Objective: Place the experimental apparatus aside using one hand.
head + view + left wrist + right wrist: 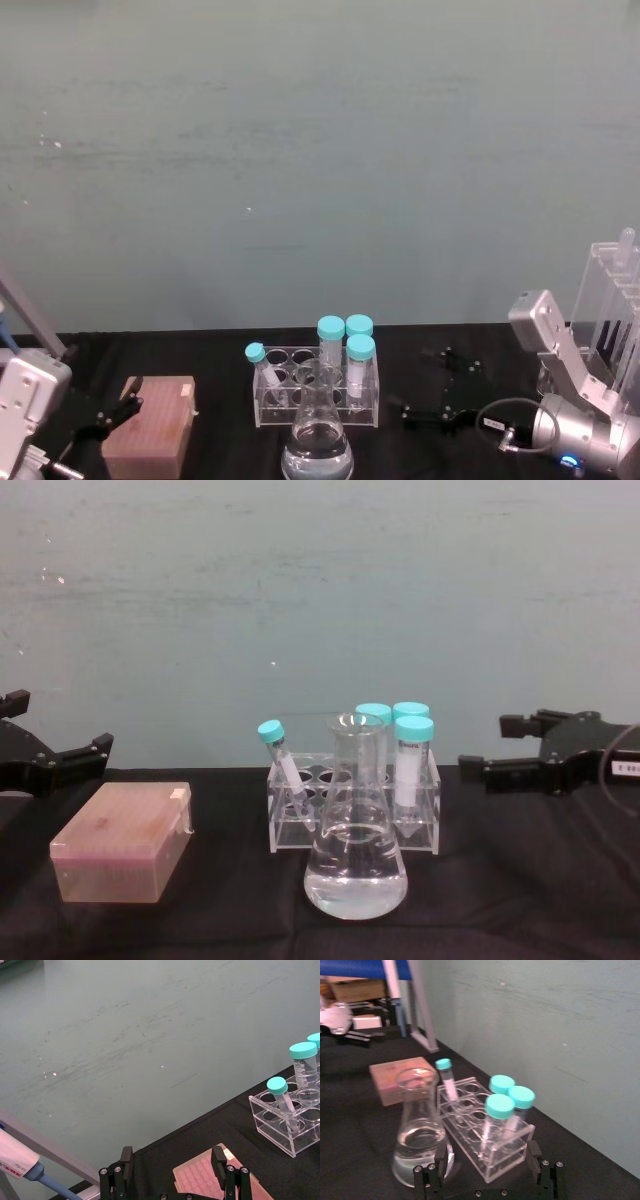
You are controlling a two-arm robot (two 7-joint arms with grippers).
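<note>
Conical flask [317,440], clear liquid in base, upright near front of black worktop [220,350], just in front of clear tube rack [300,395].

Head view: four teal-capped tubes [360,347] in that rack, three upright at its right end, one smaller and tilted at its left. Pink tip box [150,428] left of tube rack, apart from it. Tall acrylic pipette rack [610,300] at far right, behind right arm. Left tool [105,420] low at left, beside tip box. Right tool [440,385] right of tube rack, fingers spread, holding nothing.

Left wrist view: left tool with two black fingers wide apart, empty, over near end of tip box. Tube rack farther off. Pipettor [20,1162] with blue neck close by, at frame corner.

Right wrist view: right tool spread and empty, facing flask and tube rack. Flask touching rack front or just beside it, cannot tell which. Tip box beyond.

Chest view: flask central and nearest, overlapping tube rack behind. Tip box at left. Left tool at left edge, right tool at right edge, both parted, touching nothing.
</note>
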